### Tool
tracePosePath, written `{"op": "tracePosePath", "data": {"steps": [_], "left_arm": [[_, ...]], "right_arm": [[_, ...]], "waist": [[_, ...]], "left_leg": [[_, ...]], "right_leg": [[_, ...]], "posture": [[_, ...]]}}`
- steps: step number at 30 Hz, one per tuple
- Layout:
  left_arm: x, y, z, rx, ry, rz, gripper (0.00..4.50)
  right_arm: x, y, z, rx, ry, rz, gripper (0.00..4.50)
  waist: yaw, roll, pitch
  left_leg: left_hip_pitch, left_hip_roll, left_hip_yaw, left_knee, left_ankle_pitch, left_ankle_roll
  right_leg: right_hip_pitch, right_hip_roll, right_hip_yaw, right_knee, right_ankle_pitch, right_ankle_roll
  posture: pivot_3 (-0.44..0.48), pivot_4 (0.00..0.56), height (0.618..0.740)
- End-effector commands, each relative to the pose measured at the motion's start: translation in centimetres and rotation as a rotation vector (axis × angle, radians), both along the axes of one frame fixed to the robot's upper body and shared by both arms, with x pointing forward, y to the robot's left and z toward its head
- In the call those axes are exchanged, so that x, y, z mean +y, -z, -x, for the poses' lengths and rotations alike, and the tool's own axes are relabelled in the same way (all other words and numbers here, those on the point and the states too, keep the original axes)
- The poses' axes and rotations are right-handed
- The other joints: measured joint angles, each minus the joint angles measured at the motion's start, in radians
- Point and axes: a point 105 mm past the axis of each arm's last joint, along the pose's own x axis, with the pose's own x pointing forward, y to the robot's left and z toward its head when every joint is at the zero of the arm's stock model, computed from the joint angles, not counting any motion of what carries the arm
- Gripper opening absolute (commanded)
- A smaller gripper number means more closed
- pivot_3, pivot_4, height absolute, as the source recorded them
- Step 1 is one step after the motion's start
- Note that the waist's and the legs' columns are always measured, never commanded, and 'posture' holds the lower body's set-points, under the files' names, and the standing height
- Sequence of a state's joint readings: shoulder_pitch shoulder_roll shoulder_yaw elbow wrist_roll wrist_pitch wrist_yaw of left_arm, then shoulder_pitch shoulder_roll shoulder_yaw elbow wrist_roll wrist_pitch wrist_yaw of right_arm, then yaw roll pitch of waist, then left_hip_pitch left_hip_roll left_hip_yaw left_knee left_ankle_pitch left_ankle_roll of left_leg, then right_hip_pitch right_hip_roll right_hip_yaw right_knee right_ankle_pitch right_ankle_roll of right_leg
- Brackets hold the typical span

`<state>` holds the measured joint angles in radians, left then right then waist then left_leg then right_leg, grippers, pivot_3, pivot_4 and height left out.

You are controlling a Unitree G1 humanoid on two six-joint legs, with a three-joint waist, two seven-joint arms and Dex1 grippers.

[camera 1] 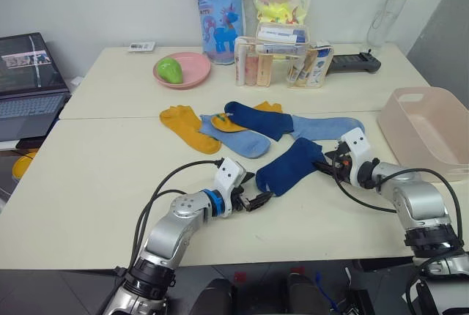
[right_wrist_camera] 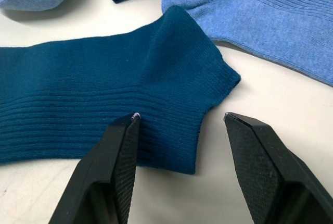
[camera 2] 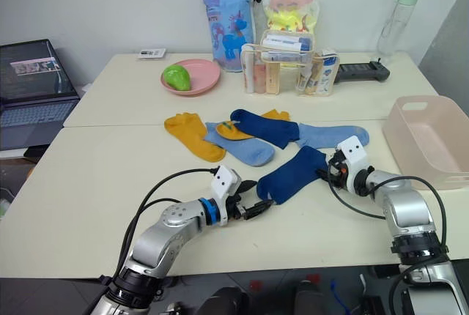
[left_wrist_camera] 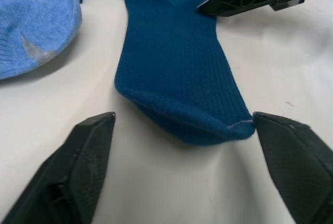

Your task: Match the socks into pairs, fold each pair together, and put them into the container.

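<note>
Container [camera 1: 429, 128] empty, no pair folded yet. Left gripper [left_wrist_camera: 182, 146] and right gripper [right_wrist_camera: 179, 140], both spread, flank the near navy sock [camera 1: 288, 166]; other socks [camera 1: 242, 126] heaped mid-table.

Both head views look forward and down over the table [camera 1: 110, 176] from above. Each wrist view sits close above the tabletop, facing the near navy sock [left_wrist_camera: 171, 67] from opposite ends, the shared subject.
</note>
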<state>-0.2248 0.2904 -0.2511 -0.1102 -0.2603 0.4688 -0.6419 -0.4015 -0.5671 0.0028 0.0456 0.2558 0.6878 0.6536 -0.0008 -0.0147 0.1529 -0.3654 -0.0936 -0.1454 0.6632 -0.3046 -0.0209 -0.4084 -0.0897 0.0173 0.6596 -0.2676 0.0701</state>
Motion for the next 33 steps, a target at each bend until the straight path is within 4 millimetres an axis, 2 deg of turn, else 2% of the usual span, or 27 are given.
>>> {"op": "tracePosePath", "data": {"steps": [1,7,10,11,16,21,25,29,33], "left_arm": [[0.1,-0.1,0.1,-0.011,0.01,-0.002,2.97],[0.1,-0.1,0.1,-0.01,0.014,0.005,1.11],[0.3,-0.3,0.2,-0.007,0.006,0.014,0.17],[0.5,-0.3,0.3,-0.006,0.001,0.017,0.04],[2.1,-0.9,0.5,-0.011,0.0,0.015,0.04],[3.2,-2.0,-0.1,-0.042,0.027,-0.03,0.04],[3.6,-2.3,-0.4,-0.086,0.11,-0.119,0.04],[3.4,-2.2,-0.4,-0.097,0.16,-0.145,0.04],[3.5,-2.0,-0.6,-0.106,0.188,-0.182,0.04]], "right_arm": [[0.3,-1.2,0.1,-0.043,-0.02,-0.01,2.18],[0.8,-1.2,0.4,-0.037,-0.046,-0.028,0.13],[1.0,-1.3,0.7,-0.036,-0.053,-0.043,0.0],[1.0,-1.3,0.8,-0.035,-0.053,-0.047,0.0],[0.9,-1.3,2.0,-0.022,-0.058,-0.062,0.0],[1.4,-2.1,3.9,-0.02,-0.07,-0.072,0.0],[3.8,-1.9,7.6,0.038,-0.113,-0.157,0.0],[5.1,-1.4,9.2,0.055,-0.058,-0.199,0.0],[5.5,-1.2,10.0,0.053,0.016,-0.236,0.0]], "waist": [[0.0,0.0,0.0],[0.0,0.0,0.0],[0.0,0.0,0.0],[0.0,0.0,0.0],[0.0,0.0,0.0],[0.003,0.0,0.0],[0.007,0.0,0.0],[0.005,0.0,0.0],[0.002,0.0,0.0]], "left_leg": [[0.0,0.0,0.0,0.0,0.0,0.0],[0.0,0.0,0.0,0.0,0.0,0.0],[0.0,0.0,0.0,0.0,0.0,0.0],[0.0,0.0,0.0,0.0,0.0,0.0],[0.0,0.0,-0.001,0.0,0.0,0.0],[0.0,0.0,-0.002,0.0,0.0,0.0],[-0.001,0.0,-0.004,0.0,0.0,0.0],[-0.001,0.0,-0.005,-0.001,0.0,0.0],[-0.001,-0.001,-0.007,-0.001,0.0,0.0]], "right_leg": [[0.0,0.0,0.0,0.0,0.0,0.0],[0.0,0.0,0.0,0.0,0.0,0.0],[0.0,0.0,0.0,0.0,0.0,0.0],[0.0,0.0,0.0,0.0,0.0,0.0],[0.0,0.0,0.0,0.0,0.0,0.0],[0.0,0.0,0.0,0.0,0.0,0.0],[0.0,0.0,-0.001,-0.001,0.0,0.0],[0.0,0.0,-0.001,-0.001,0.0,0.0],[0.0,0.0,-0.001,0.0,0.0,0.0]], "posture": [[0.0,0.15,0.74],[0.0,0.15,0.74],[0.0,0.15,0.74],[0.0,0.15,0.74],[0.0,0.15,0.74],[0.0,0.15,0.74],[0.0,0.15,0.74],[0.0,0.15,0.74],[0.0,0.15,0.74]]}}
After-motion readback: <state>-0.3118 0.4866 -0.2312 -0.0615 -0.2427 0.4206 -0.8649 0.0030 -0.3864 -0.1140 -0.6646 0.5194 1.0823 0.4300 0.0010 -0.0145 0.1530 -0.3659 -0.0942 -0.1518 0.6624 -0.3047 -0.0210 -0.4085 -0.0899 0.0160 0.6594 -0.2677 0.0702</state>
